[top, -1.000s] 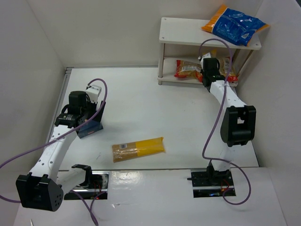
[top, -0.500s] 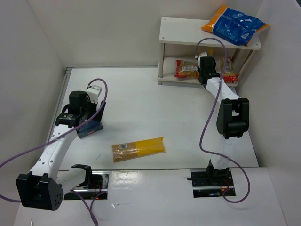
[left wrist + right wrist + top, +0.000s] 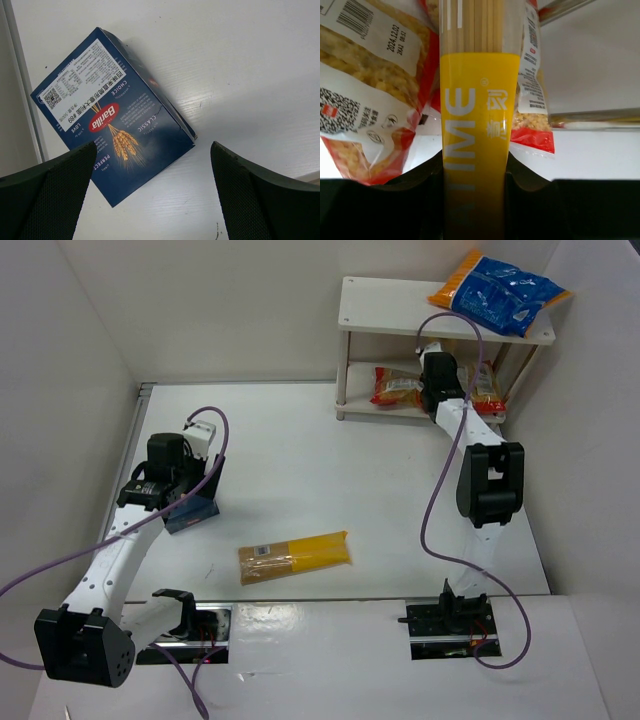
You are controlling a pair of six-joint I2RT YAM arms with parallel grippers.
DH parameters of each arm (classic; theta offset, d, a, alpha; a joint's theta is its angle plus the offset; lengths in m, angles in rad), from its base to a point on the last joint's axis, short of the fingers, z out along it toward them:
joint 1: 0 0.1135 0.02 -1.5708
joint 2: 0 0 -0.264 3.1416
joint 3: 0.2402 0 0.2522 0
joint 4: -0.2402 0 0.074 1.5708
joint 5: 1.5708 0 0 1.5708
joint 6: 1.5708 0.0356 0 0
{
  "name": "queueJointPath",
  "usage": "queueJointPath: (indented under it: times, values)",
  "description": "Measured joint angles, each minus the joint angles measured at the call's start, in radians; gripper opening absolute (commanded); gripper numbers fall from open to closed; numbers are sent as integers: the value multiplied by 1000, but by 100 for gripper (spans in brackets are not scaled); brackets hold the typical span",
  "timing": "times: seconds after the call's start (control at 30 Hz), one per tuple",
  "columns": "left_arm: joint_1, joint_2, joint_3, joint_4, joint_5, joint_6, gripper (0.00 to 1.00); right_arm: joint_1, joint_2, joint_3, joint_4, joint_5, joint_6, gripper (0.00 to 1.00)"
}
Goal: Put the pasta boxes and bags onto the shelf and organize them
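Observation:
A dark-blue pasta box point(image 3: 112, 130) lies flat on the table, also seen from above point(image 3: 192, 512). My left gripper point(image 3: 152, 200) hovers over the box's lower corner, open and apart from it. My right gripper point(image 3: 475, 180) is shut on a long yellow spaghetti packet point(image 3: 477, 100). It holds the packet in the lower tier of the white shelf point(image 3: 385, 305), between two red-and-yellow bags point(image 3: 365, 100) point(image 3: 532, 115). From above, that gripper point(image 3: 437, 378) sits at the lower tier's opening. A large blue-and-orange bag point(image 3: 500, 282) lies on the top board.
Another yellow spaghetti packet point(image 3: 294, 556) lies on the table in front of the arm bases. White walls close in left, back and right. The shelf posts point(image 3: 343, 375) stand beside my right gripper.
My right arm has reached further into the lower tier with the spaghetti packet, its elbow swinging left and up. The left arm and the box have not moved.

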Motion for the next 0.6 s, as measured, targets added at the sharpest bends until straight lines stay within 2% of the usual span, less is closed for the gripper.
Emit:
queueJointPath:
  times: [0.23,0.33,0.43,0.47,0.57,0.6]
  values:
    - [0,0,0,0,0,0,100,0,42,48,0,1,1,3]
    - [0,2,0,0,0,0,100,0,63,76,0,1,3,8]
    - [0,5,0,0,0,0,100,0,77,93,2,0,3,24]
    - [0,6,0,0,0,0,100,2,79,93,0,1,3,39]
    - [0,6,0,0,0,0,100,2,84,93,1,1,11,52]
    - [0,6,0,0,0,0,100,2,85,93,2,2,10,65]
